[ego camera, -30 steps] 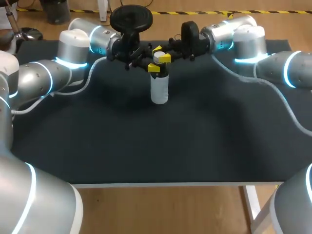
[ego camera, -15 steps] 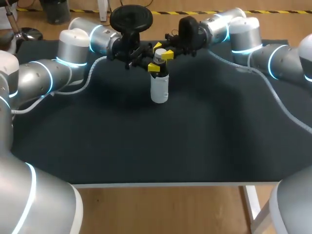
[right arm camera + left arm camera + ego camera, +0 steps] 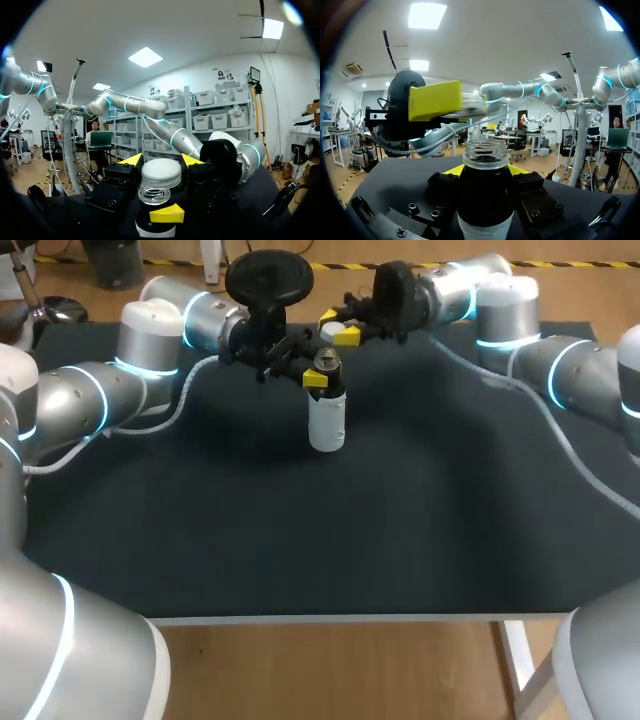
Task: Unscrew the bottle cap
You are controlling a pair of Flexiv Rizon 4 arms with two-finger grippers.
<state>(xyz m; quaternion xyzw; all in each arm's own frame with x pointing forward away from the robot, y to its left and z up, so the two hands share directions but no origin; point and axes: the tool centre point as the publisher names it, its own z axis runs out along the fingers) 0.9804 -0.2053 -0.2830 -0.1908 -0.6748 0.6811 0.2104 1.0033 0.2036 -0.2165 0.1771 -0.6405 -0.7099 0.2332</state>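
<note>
While our left gripper [image 3: 324, 373] is clamping the upright bottle [image 3: 327, 425] by its neck on the table [image 3: 300, 540], our right gripper [image 3: 337, 328] is pinching the freed cap [image 3: 161, 173] above it; a weak pinch is risking a drop.

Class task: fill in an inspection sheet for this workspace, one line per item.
Surface: black table mat, flat.
Job's things: white-bodied bottle with dark neck upright, mouth open; round white screw cap off, just above the mouth.
Clutter: nothing seen.
Grippers: left gripper shut on the bottle; right gripper shut on the cap.
Cables: grey cables trail from both arms over the mat.
Surroundings: nothing seen reaching over the table.
</note>
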